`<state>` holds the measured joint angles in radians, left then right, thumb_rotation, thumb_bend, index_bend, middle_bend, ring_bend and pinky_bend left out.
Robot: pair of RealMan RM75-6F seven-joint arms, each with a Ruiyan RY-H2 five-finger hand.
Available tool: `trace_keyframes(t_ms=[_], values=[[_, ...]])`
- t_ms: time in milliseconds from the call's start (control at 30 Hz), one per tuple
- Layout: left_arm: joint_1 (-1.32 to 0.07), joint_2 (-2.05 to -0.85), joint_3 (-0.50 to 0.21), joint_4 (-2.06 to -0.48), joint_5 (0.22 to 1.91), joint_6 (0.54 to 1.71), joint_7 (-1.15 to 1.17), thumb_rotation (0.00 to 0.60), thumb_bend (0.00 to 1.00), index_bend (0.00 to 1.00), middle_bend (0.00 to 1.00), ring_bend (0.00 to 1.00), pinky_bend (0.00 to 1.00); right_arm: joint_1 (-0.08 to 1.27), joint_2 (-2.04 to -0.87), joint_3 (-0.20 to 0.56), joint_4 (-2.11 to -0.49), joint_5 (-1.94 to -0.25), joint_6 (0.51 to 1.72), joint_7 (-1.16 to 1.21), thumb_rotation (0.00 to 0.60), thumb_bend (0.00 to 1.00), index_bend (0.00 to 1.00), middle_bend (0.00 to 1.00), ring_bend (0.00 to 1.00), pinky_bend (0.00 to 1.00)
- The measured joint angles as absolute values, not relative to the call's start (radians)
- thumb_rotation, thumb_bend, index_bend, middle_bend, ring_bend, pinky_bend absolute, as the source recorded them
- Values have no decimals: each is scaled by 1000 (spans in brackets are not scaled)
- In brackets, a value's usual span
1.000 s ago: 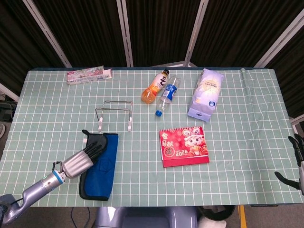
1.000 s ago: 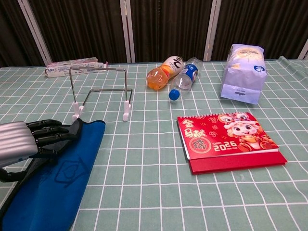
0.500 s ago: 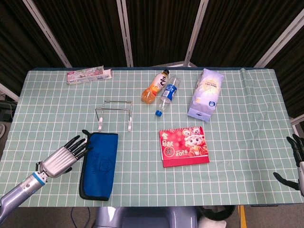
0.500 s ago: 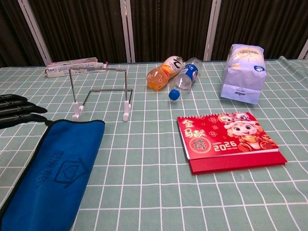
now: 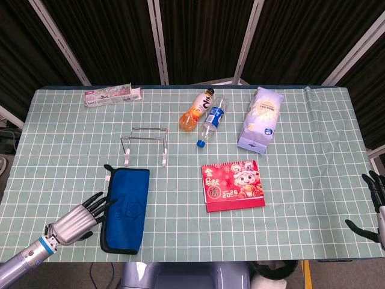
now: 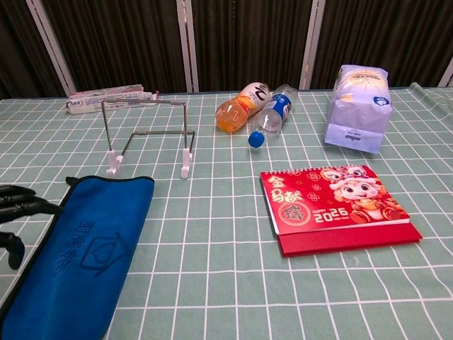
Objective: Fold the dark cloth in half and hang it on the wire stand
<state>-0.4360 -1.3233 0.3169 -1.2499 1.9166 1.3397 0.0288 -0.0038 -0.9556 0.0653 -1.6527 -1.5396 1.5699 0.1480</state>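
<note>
L hand (image 5: 77, 218) low over table's near-left edge, palm down, fingers apart, tips just beside dark cloth (image 5: 126, 208), holding nothing. R hand (image 5: 376, 201) at far right edge, fingers spread, empty. Cloth: blue soft fabric, black-edged, folded long rectangle, flat, just in front of thin wire stand (image 5: 145, 144).

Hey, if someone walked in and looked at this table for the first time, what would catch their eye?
Probably the bright red calendar right of centre, then the blue cloth lying flat at the near left with the robot's left hand open beside its edge. Behind the cloth stands the bare wire stand.
</note>
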Motion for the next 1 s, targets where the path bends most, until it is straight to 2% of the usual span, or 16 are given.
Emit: trace_keyframes(t_ms=[200,567,1000], values=[[-428,-1386,330,-1208,1953,1315,45,600,254,439,0,0,0,-3,-952,66,-1649,-1535,1566,161,600,0,10,0,0,0],[-402,-1486,333,-1049,2003,1391,-35,600,254,444,0,0,0,-1,-949,68,-1642,-1530,1563,176,600,0,10,0,0,0],[-407,-1535,328,-1021,2014,1383,-44,600,297,453,0,0,0,-3,-947,68,-1642,-1529,1567,183,600,0,8,0,0,0]])
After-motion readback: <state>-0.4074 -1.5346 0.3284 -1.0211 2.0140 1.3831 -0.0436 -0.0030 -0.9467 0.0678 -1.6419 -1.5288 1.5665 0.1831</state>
